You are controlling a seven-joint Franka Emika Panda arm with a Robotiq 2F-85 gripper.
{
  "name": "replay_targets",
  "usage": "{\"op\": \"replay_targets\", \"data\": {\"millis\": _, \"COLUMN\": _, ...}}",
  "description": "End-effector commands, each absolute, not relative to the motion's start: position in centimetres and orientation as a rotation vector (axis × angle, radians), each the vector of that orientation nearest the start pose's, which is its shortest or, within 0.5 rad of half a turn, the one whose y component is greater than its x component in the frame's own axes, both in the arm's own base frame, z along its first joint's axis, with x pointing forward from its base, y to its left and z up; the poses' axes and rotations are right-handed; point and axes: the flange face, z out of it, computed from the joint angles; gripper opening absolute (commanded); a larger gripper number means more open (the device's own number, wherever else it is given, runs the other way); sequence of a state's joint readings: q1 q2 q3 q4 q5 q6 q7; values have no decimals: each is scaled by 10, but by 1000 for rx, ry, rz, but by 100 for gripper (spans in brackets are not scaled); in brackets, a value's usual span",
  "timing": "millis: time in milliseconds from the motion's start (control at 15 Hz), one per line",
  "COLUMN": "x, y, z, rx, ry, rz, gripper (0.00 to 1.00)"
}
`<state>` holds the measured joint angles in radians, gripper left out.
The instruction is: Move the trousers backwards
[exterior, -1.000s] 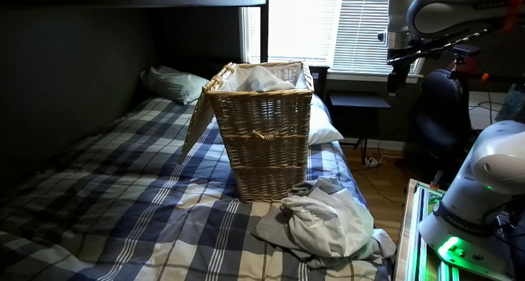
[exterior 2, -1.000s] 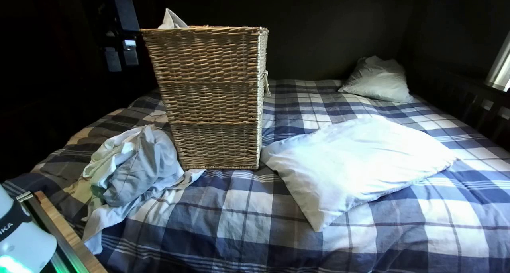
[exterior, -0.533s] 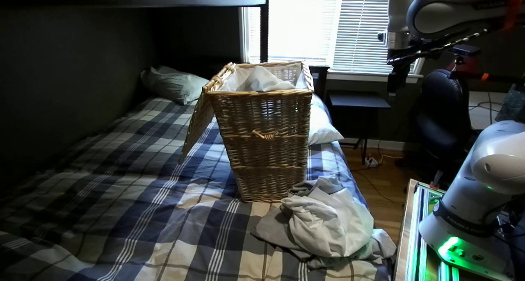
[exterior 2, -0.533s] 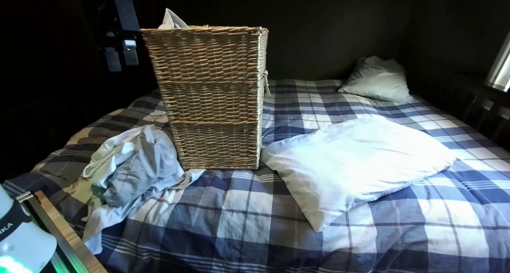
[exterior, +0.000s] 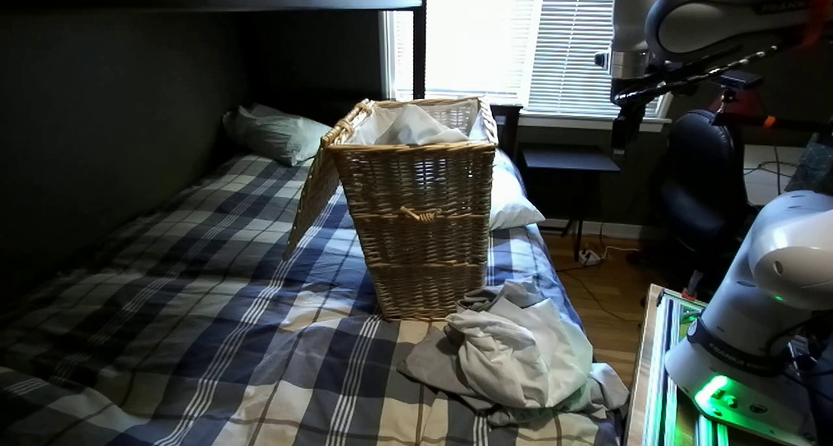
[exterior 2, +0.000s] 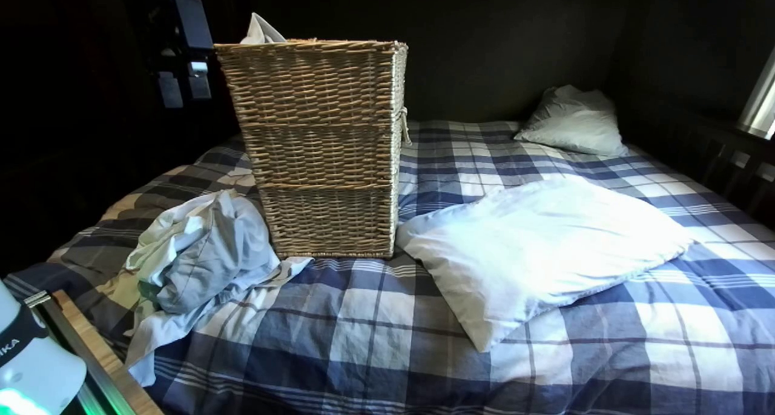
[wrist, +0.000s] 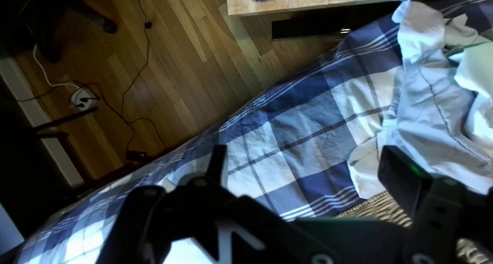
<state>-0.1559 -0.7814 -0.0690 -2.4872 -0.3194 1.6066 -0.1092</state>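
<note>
Crumpled grey and white cloth (exterior: 527,355), too bunched to make out its cut, lies on a plaid-covered bed (exterior: 247,361) just beside the foot of a tall wicker basket (exterior: 423,244). The basket stands upright, its lid (exterior: 314,195) hanging open down its side. Inside is pale fabric (exterior: 416,128), with a peak (exterior 2: 261,32) poking above the top in an exterior view. A white pillow (exterior 2: 545,251) lies just beside the basket. Well apart from the cloth, the gripper (wrist: 304,160) hangs in the air, its 2 fingers spread.
</note>
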Motion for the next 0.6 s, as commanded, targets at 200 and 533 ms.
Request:
{"op": "replay_targets", "data": {"millis": 200, "x": 297, "y": -32, "z": 503, "rx": -3185, "ry": -142, "rz": 286, "gripper": 100}}
{"op": "replay_targets", "data": {"millis": 533, "x": 293, "y": 9, "z": 440, "rx": -3092, "ry": -187, "rz": 275, "gripper": 100}}
